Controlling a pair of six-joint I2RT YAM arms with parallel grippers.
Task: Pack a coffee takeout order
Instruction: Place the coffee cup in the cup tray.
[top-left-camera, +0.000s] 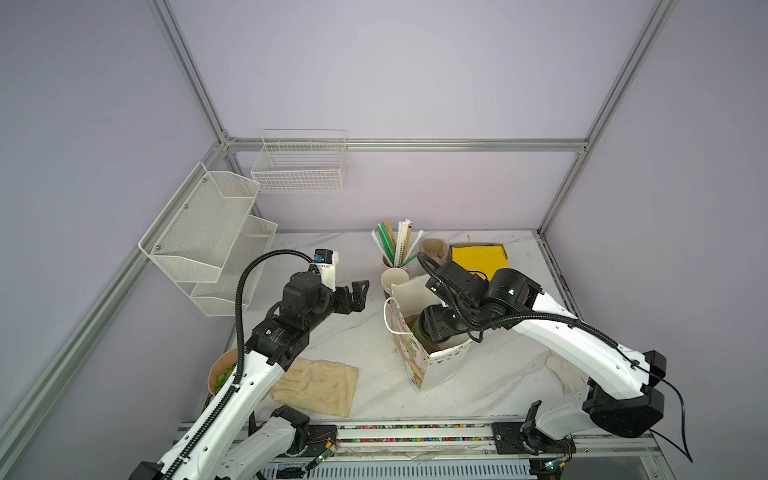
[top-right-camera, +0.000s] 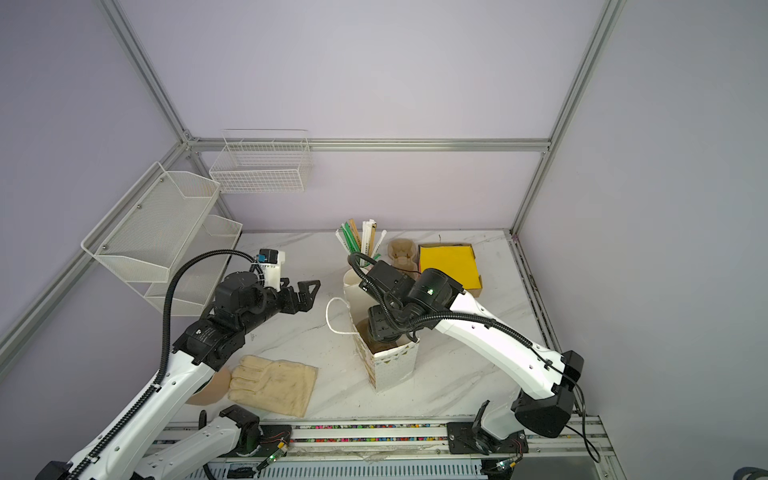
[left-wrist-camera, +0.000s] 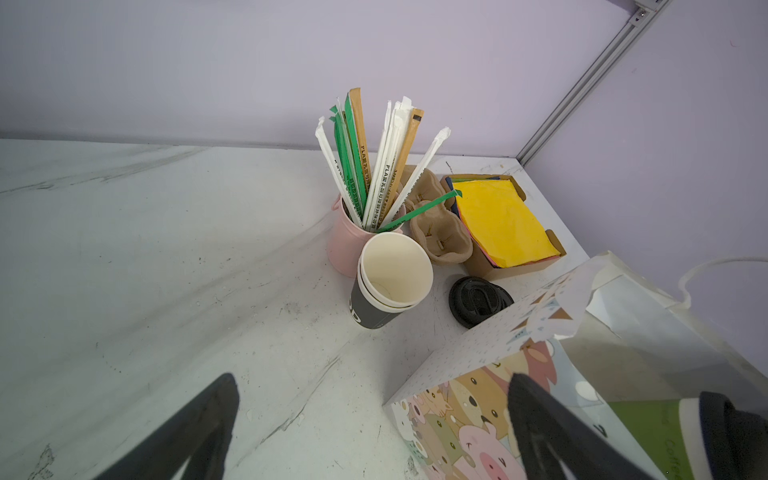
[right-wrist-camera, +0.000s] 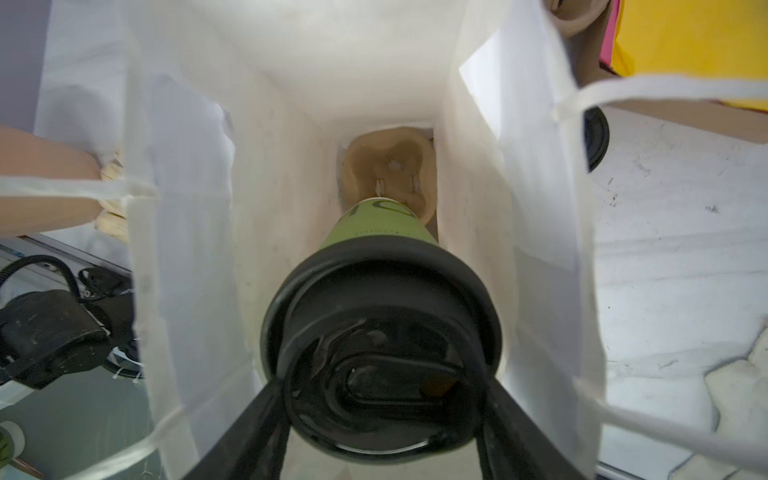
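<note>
one marbled tabletop (top-left-camera: 357, 345) — lilac walls (top-left-camera: 374, 83), aluminium rails (top-left-camera: 415, 144).

Left arm (top-left-camera: 259, 376) and right arm (top-left-camera: 582, 345): white link shells with small dark screw holes, black joint housings. Black corrugated conduit (top-left-camera: 240, 307) runs along each. Green LED (top-left-camera: 510, 291) on a right-arm joint. Left gripper (top-left-camera: 358, 296): black, angular fingers.

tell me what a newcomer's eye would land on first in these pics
Most striking is the right gripper at the mouth of the cartoon-printed paper bag at table centre, clamped on a green cup with black lid, with a pulp cup carrier on the bag's floor beneath it. Next come the bright yellow paper sheet in its cardboard box at the far right corner, and the wrapped straws fanning out of a pink cup nearby.
</note>
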